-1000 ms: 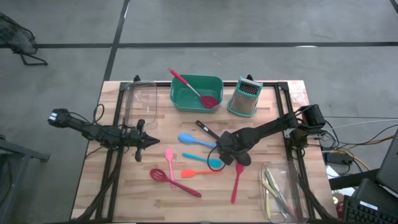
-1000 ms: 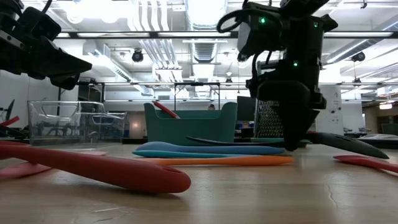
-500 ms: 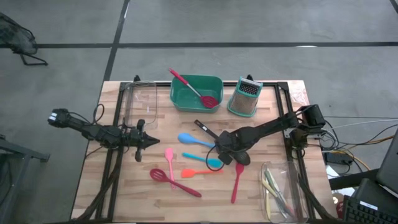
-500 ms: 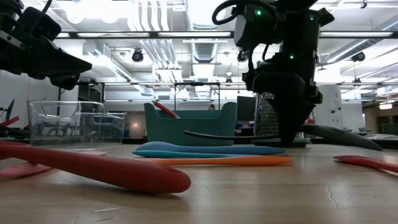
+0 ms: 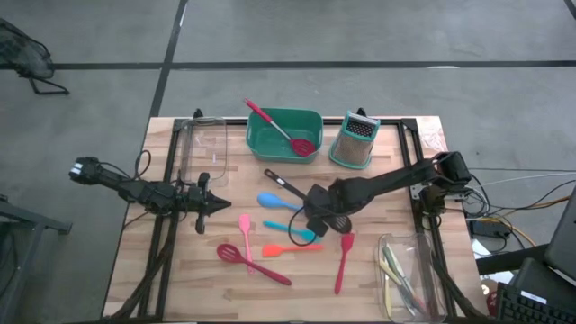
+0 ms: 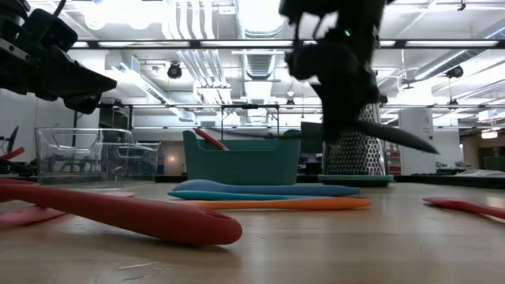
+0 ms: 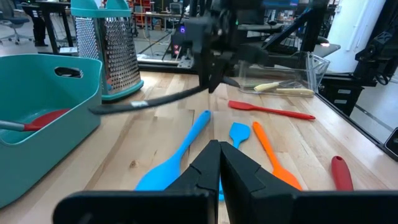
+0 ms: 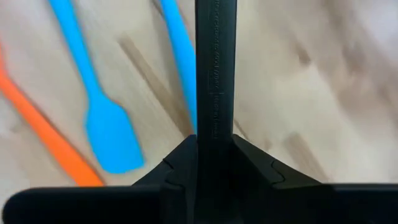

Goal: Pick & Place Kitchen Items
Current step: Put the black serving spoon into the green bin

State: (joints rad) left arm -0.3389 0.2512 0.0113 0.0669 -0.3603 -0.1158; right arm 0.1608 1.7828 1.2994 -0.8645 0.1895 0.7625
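While I look from above, my right gripper (image 5: 317, 213) clamps the black slotted utensil mid-table, handle pointing at the tub (image 5: 259, 139). Low down, the utensil (image 6: 394, 136) hangs clear of the table (image 6: 331, 237). Right wrist: handle (image 8: 214, 68) pinched between fingers. Left gripper (image 7: 219, 163) waits closed, empty.

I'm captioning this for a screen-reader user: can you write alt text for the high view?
The right gripper holds a black utensil above the middle of a wooden table, over scattered blue, orange, pink and red utensils. Behind it stand a teal tub and a grater; the left gripper waits at the left.
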